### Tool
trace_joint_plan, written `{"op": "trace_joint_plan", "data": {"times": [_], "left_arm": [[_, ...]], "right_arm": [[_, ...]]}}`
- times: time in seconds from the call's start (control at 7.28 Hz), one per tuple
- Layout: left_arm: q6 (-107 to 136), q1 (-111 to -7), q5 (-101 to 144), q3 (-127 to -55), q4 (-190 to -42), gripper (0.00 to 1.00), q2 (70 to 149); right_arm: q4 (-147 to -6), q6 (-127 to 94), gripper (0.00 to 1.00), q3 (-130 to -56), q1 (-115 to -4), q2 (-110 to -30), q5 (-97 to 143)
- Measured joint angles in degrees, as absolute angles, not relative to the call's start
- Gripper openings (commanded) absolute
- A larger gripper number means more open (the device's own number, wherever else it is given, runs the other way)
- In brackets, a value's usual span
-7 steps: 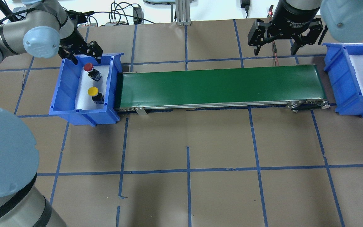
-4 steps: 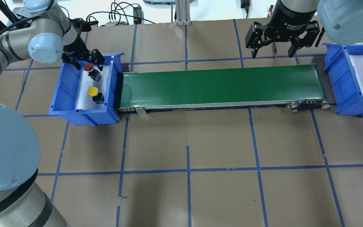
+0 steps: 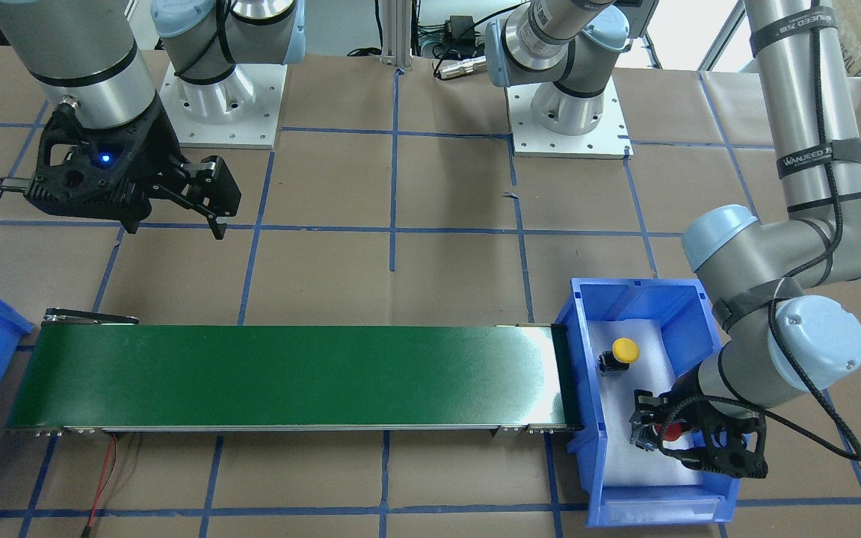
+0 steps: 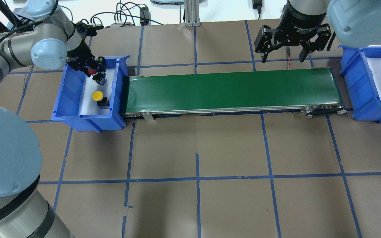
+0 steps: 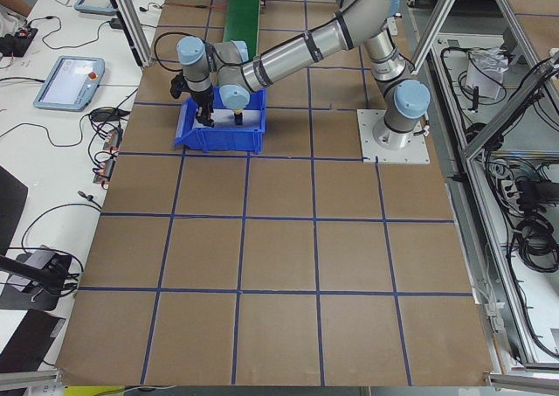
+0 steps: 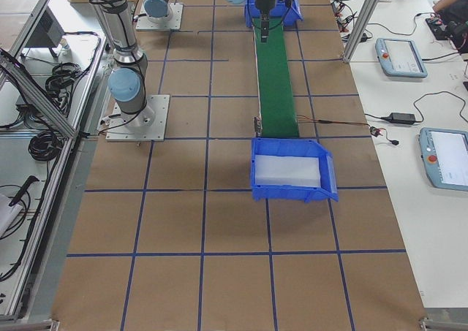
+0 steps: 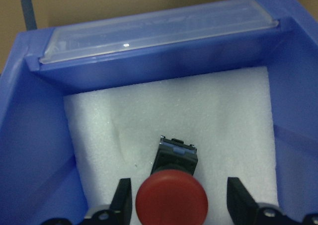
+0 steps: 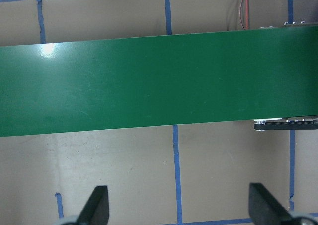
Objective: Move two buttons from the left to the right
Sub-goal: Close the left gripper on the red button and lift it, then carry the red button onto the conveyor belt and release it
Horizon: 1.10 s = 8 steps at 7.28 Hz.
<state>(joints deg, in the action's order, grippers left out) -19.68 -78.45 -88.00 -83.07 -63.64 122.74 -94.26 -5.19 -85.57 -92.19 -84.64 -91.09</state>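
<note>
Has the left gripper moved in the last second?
Yes. The left gripper has come down from the far rim of the blue bin into it, and now straddles the red button.

The overhead view looks forward and down on the desk [image 4: 230,145] from behind the robot [image 4: 8,158]. The front view faces back across it, and both share the green belt [image 4: 230,89]. Two distant end views look along the desk. The wrist cameras peer closely past the left tool [image 7: 181,207] into the blue bin [image 7: 159,68], and past the right tool [image 8: 181,210] onto the belt beneath it.
</note>
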Motion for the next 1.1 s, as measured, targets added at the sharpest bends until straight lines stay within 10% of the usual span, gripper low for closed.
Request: {"op": "trace_joint_plan", "data": {"times": [1.1], "left_arm": [[-20.1,-80.4,-88.2,-79.8,-69.7,0.34,114.8]], "right_arm": [[-94.1,-5.7,1.00,-85.0,-92.4,-84.1,-91.2]]}}
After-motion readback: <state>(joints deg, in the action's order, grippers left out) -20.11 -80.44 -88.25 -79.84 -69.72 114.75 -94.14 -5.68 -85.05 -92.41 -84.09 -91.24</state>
